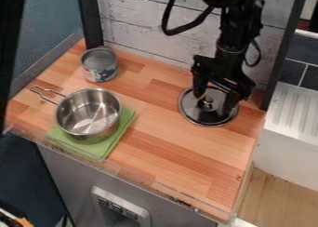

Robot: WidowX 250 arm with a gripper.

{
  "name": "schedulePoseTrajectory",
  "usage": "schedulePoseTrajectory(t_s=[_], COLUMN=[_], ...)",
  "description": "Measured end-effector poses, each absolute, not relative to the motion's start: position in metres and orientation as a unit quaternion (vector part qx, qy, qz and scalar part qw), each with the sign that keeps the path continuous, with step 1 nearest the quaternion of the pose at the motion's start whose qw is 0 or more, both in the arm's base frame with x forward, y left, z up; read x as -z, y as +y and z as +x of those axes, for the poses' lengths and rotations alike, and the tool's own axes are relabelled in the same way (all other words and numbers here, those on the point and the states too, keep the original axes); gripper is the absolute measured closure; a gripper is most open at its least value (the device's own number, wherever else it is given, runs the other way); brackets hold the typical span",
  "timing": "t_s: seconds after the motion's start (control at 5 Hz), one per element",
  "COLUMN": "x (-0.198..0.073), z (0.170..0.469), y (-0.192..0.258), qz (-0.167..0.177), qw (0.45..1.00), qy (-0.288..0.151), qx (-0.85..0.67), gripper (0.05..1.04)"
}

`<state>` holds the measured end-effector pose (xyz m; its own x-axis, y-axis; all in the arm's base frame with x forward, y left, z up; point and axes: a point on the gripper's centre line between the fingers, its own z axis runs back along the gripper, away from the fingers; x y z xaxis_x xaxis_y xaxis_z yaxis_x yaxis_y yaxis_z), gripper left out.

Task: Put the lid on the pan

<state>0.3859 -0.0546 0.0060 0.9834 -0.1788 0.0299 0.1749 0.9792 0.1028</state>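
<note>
The black gripper (213, 98) hangs low over the lid at the right rear of the wooden counter, its two fingers spread on either side of the lid's knob. The round silver-rimmed lid (212, 119) lies flat on the wood. At the left, the steel pan (89, 113) stands uncovered and empty on a folded green cloth (96, 149), its wire handle pointing to the upper left.
A can (99, 64) with a patterned label stands behind the pan, near the back left corner. The whitewashed plank wall (149, 26) rises behind the counter (192, 156), and a clear strip runs along its front edge.
</note>
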Motion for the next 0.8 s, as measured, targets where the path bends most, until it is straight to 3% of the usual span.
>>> schedulePoseTrajectory(t_s=[0.2,0.6,0.8], x=[0.000,0.000,-0.002], z=[0.382,0.383,0.383], y=[-0.052,-0.043,-0.041], qz=[0.050,0.050,0.042], qw=[0.995,0.996,0.996], qy=[-0.009,-0.009,-0.009], qx=[0.085,0.078,0.080], gripper=[0.293,0.788,0.804])
